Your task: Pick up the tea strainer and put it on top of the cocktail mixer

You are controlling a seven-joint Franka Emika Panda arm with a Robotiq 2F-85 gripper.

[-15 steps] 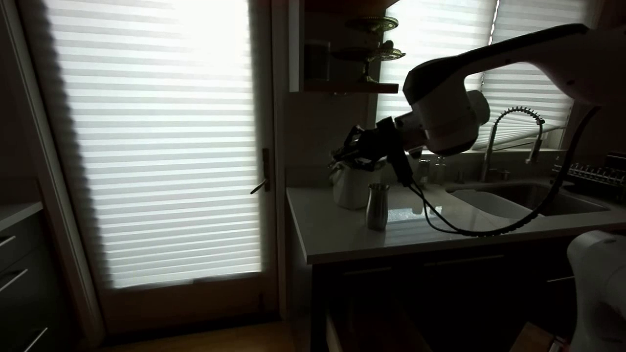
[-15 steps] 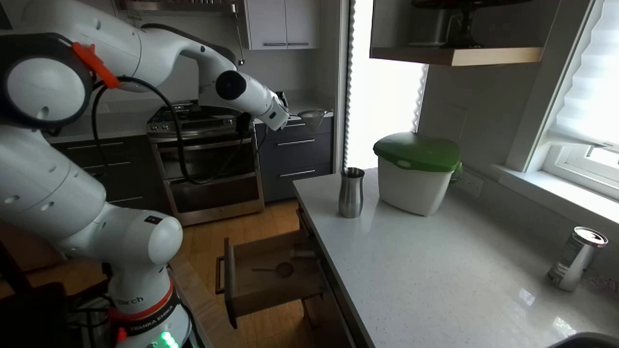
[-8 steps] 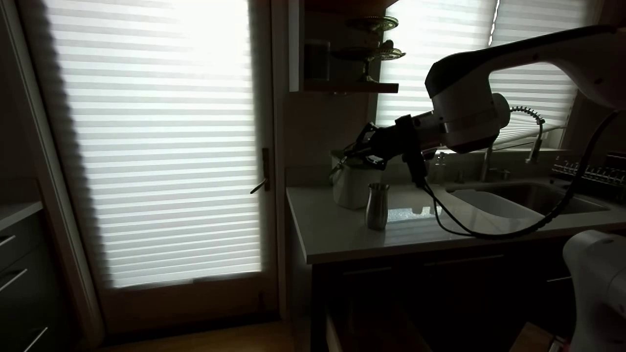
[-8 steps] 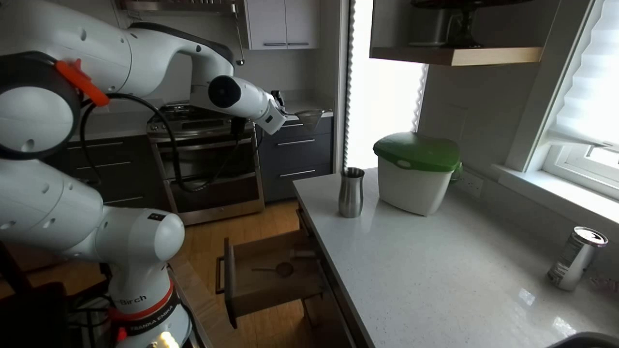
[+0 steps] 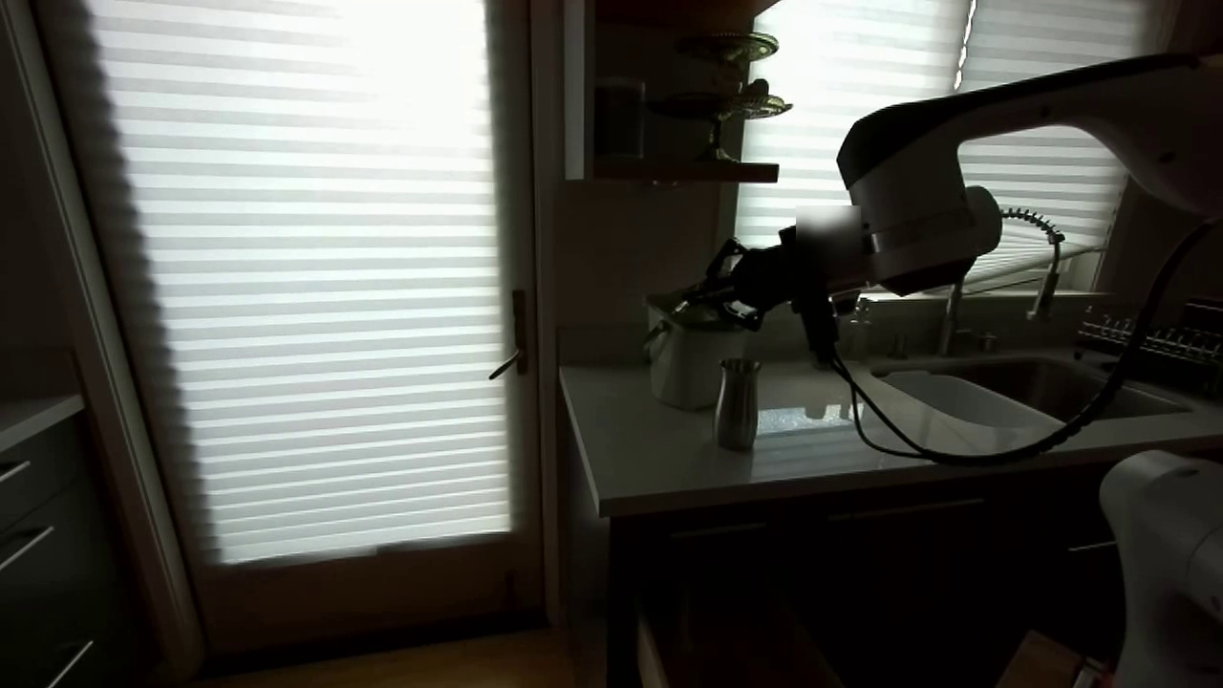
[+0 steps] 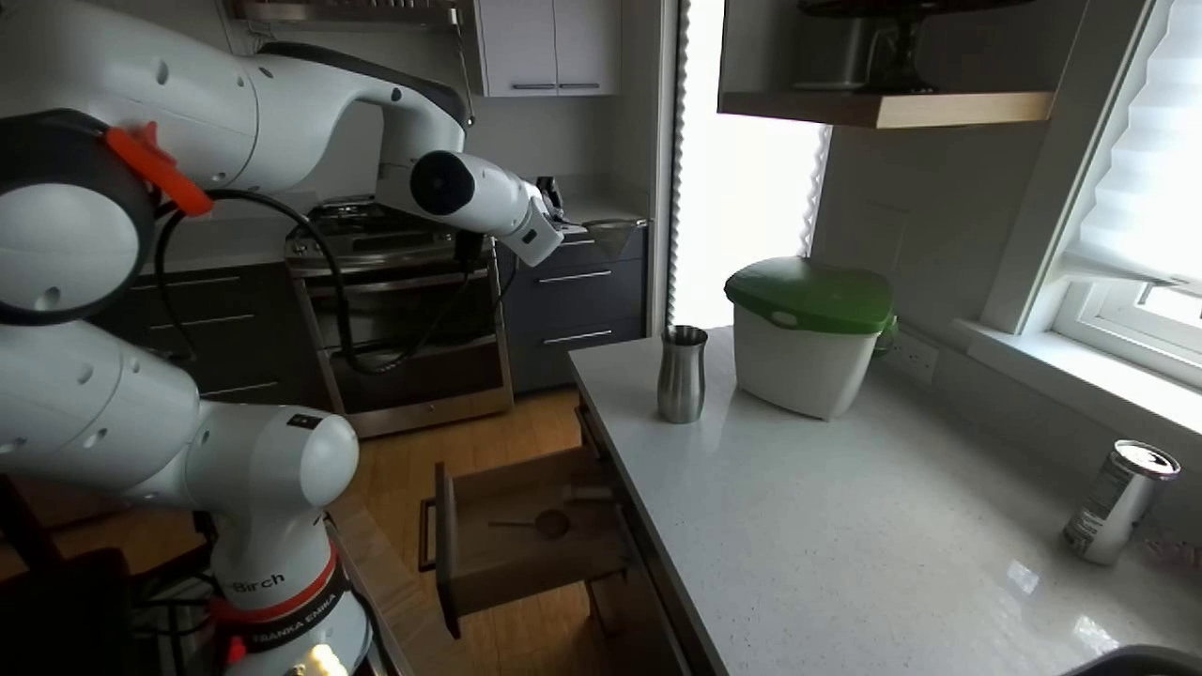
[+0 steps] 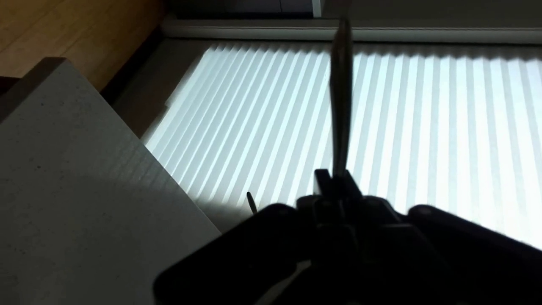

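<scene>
Gripper has the strainer pinched; the mixer stands below it. I'd center up over the mixer first (tippy landing, probably), then lower gently.

In an exterior view, cam's well back facing door; in an exterior view, looks over bench twd stove; wrist cam's v close behind end effector, same door.
</scene>
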